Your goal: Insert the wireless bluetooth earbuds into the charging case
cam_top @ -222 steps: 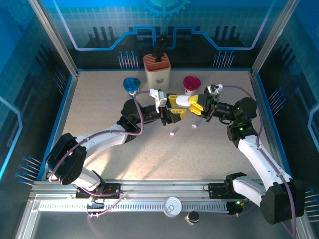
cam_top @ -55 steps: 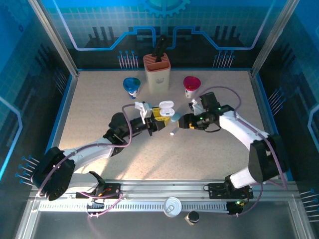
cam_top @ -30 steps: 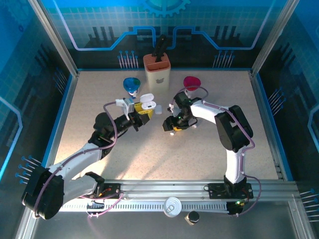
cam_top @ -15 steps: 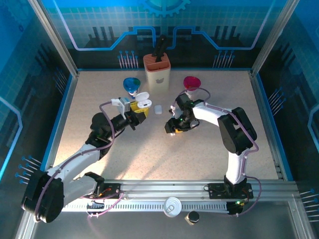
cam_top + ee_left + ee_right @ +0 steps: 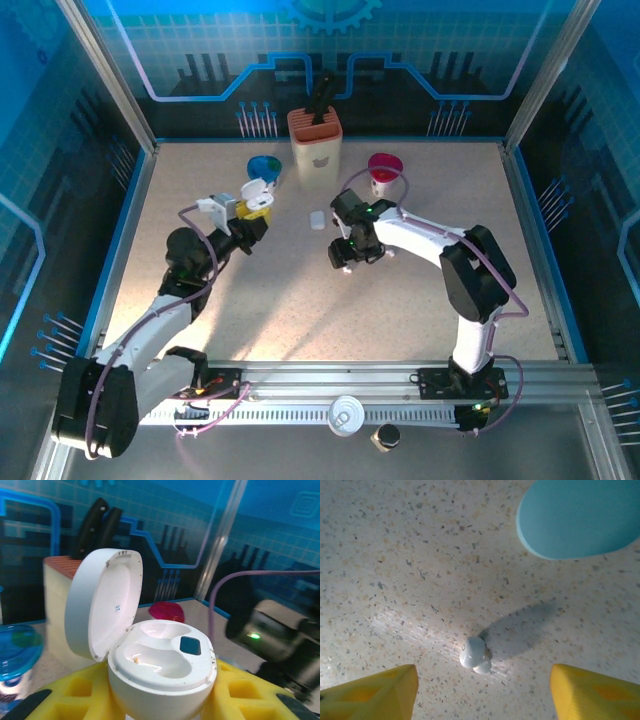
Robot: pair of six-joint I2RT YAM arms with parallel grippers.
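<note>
- Earbud [image 5: 475, 655]: one small white glossy bud lies on the speckled desk [image 5: 395, 555]. In the right wrist view it is almost midway between the two yellow fingertips of the right pincer [image 5: 482, 692], about level with their ends.
- The right pincer has its fingers wide apart and holds nothing. In the top view it [image 5: 343, 258] points down at the desk, near the middle.
- The long axis of the earbud seems to run obliquely to the line from finger to finger, but the bud is so short that I cannot tell this with certainty. In my judgement the coming move is a straight descent and then a closing, with little correction to the side.
- The right arm is clearly the nearer one. The left pincer [image 5: 250, 207] is well apart from the bud, to the left and farther back.
- Just beyond the earbud, apart from it, lies a pale blue case [image 5: 570, 520].
- Farther back, the left pincer is clamped on the white charging case [image 5: 160, 680] and holds it upright, with the lid [image 5: 102, 602] open.
- The left wrist view shows what the top view does not show: both wells of the charging case are empty. The right wrist view gives the place of the bud between the fingers, which is too fine for the top view.
- At the far side stand a knife block [image 5: 316, 140], a blue cup [image 5: 264, 168] and a magenta cup [image 5: 384, 168].
</note>
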